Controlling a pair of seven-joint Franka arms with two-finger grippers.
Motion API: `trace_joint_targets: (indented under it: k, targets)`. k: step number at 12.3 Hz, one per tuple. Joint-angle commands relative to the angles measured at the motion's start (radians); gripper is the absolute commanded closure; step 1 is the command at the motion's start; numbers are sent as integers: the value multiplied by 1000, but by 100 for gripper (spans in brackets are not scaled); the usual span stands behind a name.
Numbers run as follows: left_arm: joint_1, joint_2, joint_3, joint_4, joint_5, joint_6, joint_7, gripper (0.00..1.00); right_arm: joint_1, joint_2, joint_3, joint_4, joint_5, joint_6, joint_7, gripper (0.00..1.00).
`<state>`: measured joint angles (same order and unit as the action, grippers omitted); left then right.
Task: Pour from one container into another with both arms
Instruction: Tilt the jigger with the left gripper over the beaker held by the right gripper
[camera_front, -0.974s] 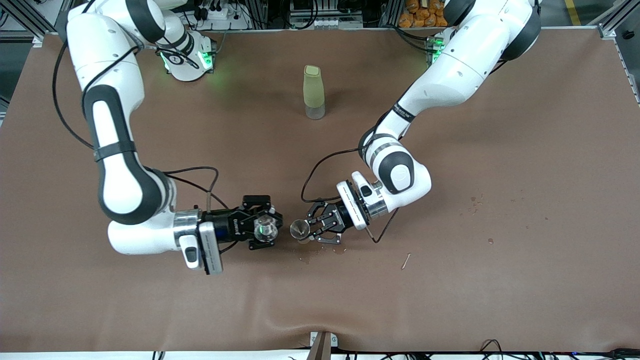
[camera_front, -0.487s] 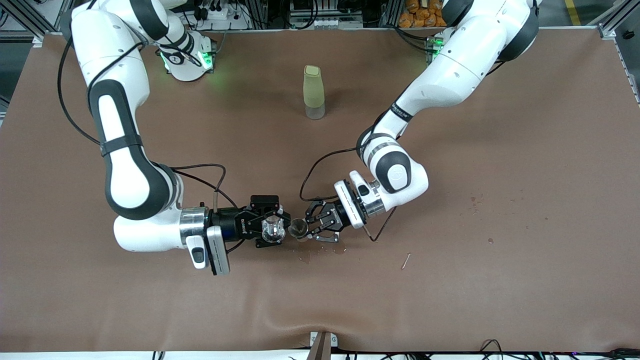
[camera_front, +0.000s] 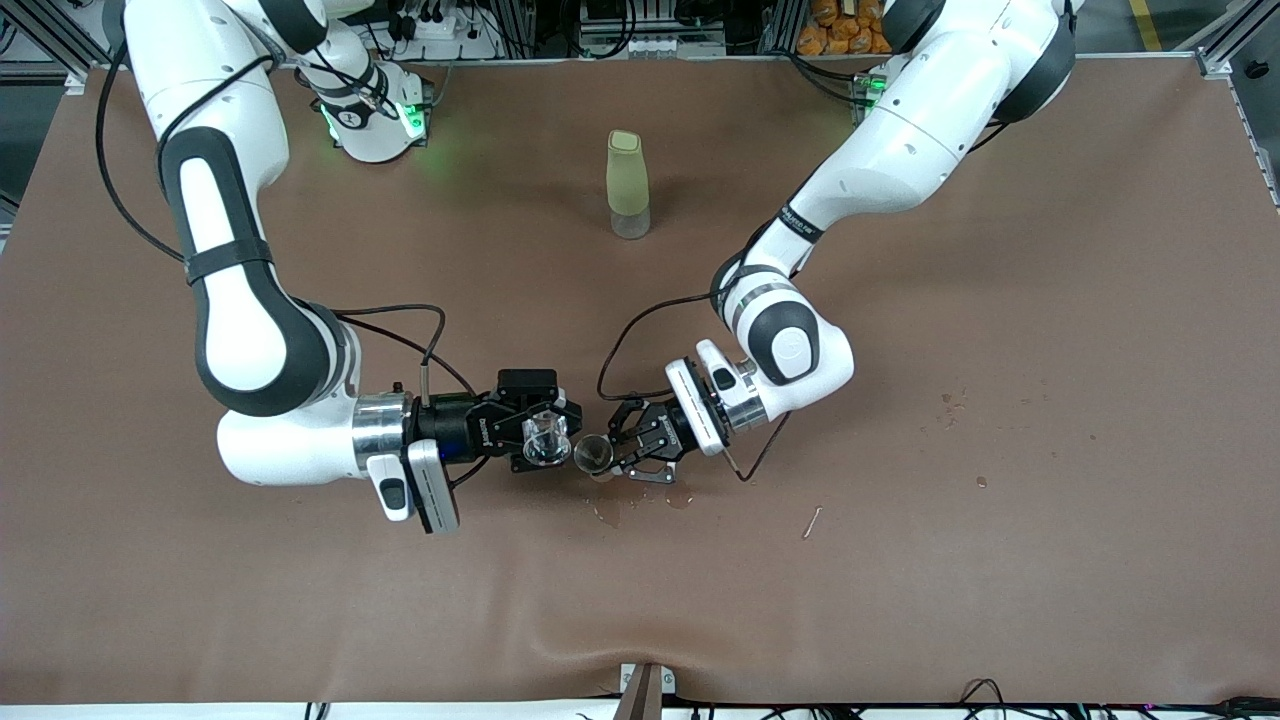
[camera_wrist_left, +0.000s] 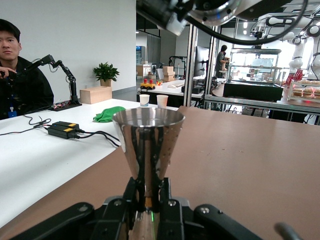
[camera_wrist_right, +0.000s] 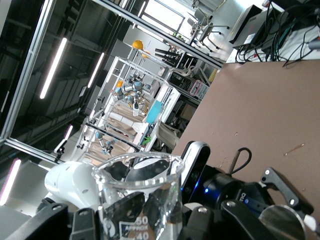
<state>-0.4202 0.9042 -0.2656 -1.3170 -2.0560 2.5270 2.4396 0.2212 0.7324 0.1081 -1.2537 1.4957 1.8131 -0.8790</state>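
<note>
- Fingers of the right gripper (camera_front: 545, 438) are clamped on a small clear glass beaker (camera_front: 541, 441), which sits between them with its mouth tipped toward the front camera's side of the table.
- In the right wrist view the glass beaker (camera_wrist_right: 141, 196) fills the space between that gripper's black fingers (camera_wrist_right: 87, 220), printed measuring marks showing on its wall.
- Fingers of the left gripper (camera_front: 612, 454) are pinched together on the narrow waist of a small metal jigger (camera_front: 592, 453), its open cone facing up just off the fingertips.
- In the left wrist view the metal jigger (camera_wrist_left: 148, 145) stands upright, its stem gripped between the two fingers (camera_wrist_left: 132, 192), the shiny cone rising above them.
- Beaker and jigger sit right beside each other, rim close to rim, between the two sets of fingers; whether they touch cannot be told.
- Both arms come in low and roughly level from their own ends of the brown table (camera_front: 1000, 560), the right arm (camera_front: 250, 330) and the left arm (camera_front: 800, 345) meeting nose to nose near the middle.
- Small wet spots (camera_front: 610, 515) mark the table just below the fingers, nearer the front camera.
- Up the table from both grippers, toward the bases and well apart from the fingers, a tall pale green bottle (camera_front: 627, 185) stands upright.
- A thin stick-like scrap (camera_front: 812, 521) lies on the table toward the left arm's end, apart from the left gripper's fingers.
</note>
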Motion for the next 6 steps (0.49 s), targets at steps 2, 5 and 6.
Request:
trace_joint_targets:
  k: [2,5,6]
  targets:
    - [-34,5,49,22,-65,19,24,100,-2,-74,1,-136,99,-3,49,100]
    - [-63,18,91,39,-78,21,22,100,3,-71,1,-138,106,-3,138,100]
    - [-83,28,112,48,-94,21,21,100,4,-68,1,-138,118,-1,140,100]
